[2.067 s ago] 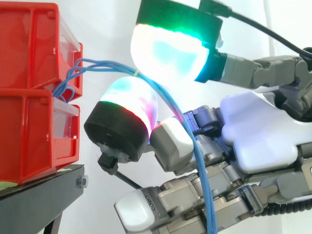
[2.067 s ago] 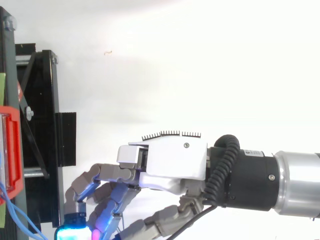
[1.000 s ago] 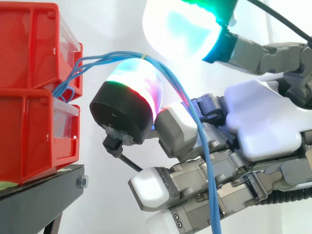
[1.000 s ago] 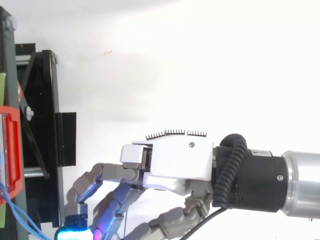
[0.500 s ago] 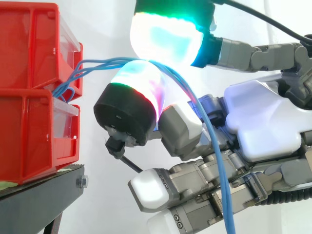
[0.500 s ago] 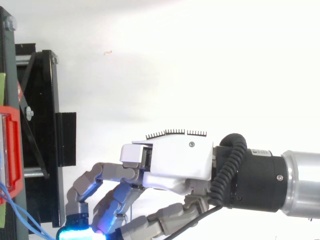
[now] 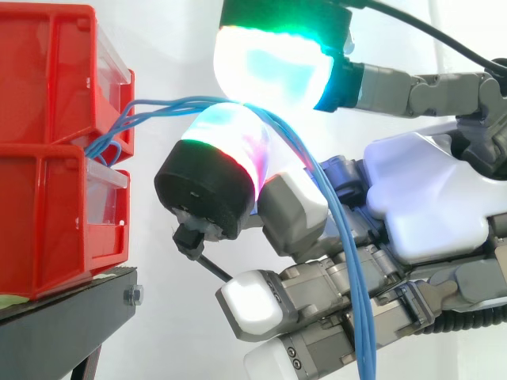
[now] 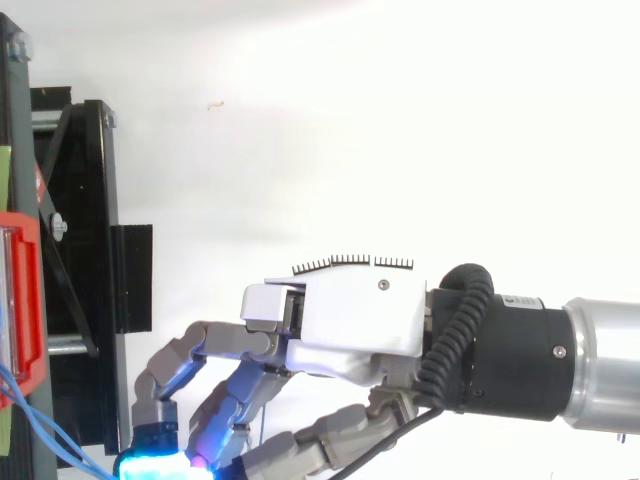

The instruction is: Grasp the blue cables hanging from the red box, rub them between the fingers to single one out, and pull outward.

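Several blue cables are led out from the front of two stacked red bins at the left. Just right of the bins they are clamped between two glowing fingertip pads of the hand, one pressed from above and one from below. Beyond the pinch the cables are draped down across the curled lower fingers. The bins are carried on a black stand, and a white curtain is seen behind.

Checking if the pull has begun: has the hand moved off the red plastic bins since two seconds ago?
Yes, slightly: the hand sits a little farther right of the red plastic bins, pinching the thin blue cables.
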Tool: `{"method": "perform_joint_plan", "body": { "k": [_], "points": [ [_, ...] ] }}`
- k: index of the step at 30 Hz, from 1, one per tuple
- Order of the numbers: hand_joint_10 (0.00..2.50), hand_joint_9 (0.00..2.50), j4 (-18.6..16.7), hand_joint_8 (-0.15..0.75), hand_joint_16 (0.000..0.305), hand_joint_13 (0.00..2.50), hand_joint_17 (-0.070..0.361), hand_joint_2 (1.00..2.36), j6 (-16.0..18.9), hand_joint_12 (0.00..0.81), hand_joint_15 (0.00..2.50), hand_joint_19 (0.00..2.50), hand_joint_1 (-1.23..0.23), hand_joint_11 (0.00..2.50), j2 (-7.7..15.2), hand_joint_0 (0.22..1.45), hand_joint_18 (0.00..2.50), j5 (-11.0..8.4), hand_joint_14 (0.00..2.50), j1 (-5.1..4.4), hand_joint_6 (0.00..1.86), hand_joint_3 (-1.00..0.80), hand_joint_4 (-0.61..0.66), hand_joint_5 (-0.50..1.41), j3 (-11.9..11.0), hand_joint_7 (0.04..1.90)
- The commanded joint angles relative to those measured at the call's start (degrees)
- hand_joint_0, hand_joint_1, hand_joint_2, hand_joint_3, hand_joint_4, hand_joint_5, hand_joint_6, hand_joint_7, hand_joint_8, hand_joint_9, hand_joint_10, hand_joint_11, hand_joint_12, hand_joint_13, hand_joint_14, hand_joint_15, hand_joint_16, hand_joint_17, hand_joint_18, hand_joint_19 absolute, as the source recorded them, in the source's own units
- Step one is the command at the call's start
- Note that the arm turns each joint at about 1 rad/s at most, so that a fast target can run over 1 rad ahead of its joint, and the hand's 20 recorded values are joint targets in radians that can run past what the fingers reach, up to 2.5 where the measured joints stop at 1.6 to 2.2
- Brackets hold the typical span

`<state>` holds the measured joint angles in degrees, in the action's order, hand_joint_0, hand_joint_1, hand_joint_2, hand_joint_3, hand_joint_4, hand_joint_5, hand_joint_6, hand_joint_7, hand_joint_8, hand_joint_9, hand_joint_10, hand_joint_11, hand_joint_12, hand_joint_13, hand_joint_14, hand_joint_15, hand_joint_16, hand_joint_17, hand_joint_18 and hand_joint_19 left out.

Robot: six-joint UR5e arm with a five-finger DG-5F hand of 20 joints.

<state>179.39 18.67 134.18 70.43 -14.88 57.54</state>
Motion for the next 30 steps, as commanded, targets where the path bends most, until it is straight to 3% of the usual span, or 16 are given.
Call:
{"method": "perform_joint_plan", "body": {
  "k": [1, 2, 5, 11, 18, 28, 30],
  "points": [
    [0.02, 1.01, 0.08, 0.33, 0.051, 0.8, 0.115, 1.01, 0.05, 0.395, 0.45, 0.39, -0.9, 0.67, 0.03, 0.74, 0.57, -0.03, 0.02, 0.03, 0.96, -0.26, -0.11, -0.15, 0.03, 0.92],
    [0.01, 1.0, 0.08, 0.323, 0.051, 0.79, 0.115, 1.01, 0.05, 0.394, 0.45, 0.38, -0.91, 0.67, 0.03, 0.71, 0.58, -0.03, 0.02, 0.03, 0.96, -0.36, -0.05, -0.16, -0.06, 0.83],
    [0.02, 1.01, 0.08, 0.327, 0.052, 0.78, 0.117, 1.0, 0.05, 0.396, 0.45, 0.37, -0.88, 0.67, 0.03, 0.64, 0.56, 0.06, 0.02, 0.03, 0.93, -0.49, 0.05, -0.14, 0.03, 0.84],
    [0.01, 1.04, -0.01, 0.356, 0.055, 0.78, 0.124, 1.0, 0.14, 0.42, 0.45, 0.38, -0.77, 0.65, 0.03, 0.53, 0.5, -0.03, 0.01, 0.03, 0.91, -0.5, 0.09, -0.13, 0.03, 0.85],
    [0.02, 1.07, 0.08, 0.367, 0.055, 0.79, 0.123, 1.0, 0.14, 0.419, 0.46, 0.38, -0.78, 0.66, -0.06, 0.55, 0.49, 0.06, 0.02, 0.03, 0.9, -0.5, 0.1, -0.12, 0.03, 0.91],
    [0.01, 1.1, 0.08, 0.367, 0.055, 0.84, 0.125, 1.02, 0.14, 0.413, 0.45, 0.36, -0.86, 0.68, -0.06, 0.65, 0.61, -0.03, 0.01, 0.03, 0.95, -0.13, -0.01, -0.12, 0.03, 0.97],
    [0.02, 1.08, 0.17, 0.35, 0.053, 0.83, 0.12, 1.02, 0.14, 0.402, 0.45, 0.36, -0.88, 0.67, -0.06, 0.7, 0.62, 0.06, 0.02, 0.03, 0.96, -0.08, -0.07, -0.13, 0.03, 1.1]
  ]
}}
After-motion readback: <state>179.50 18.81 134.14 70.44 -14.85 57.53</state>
